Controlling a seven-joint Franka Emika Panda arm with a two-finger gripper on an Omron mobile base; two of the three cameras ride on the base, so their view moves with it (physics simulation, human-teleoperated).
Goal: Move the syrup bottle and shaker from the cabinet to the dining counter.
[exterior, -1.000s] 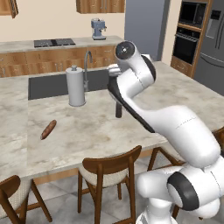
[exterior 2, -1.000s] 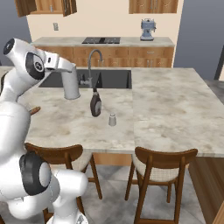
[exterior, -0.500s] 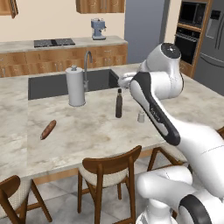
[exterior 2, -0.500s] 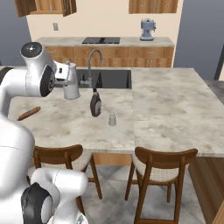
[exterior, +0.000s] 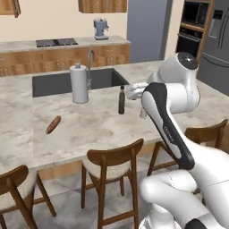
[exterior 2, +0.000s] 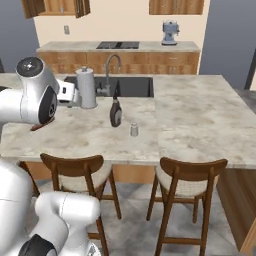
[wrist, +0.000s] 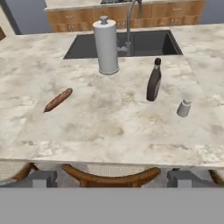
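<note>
Nearest are the wooden stools [wrist: 109,177] tucked under the counter's edge, and above them the gripper [wrist: 109,180], fingers spread wide and holding nothing. On the dining counter [wrist: 113,127] the shaker [wrist: 184,107] stands upright, with the syrup bottle [wrist: 153,80] just beside it, apart, both upright and free, as if set down for good. A brown sausage-like thing [wrist: 57,99] lies to one side. Farther off, a paper-towel roll [wrist: 106,45] stands by the sink [wrist: 144,43].

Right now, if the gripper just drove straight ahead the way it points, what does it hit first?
Probably the dining counter itself: the open gripper looks down across its near edge onto bare marble, between the sausage and the syrup bottle. Depth unclear.
</note>
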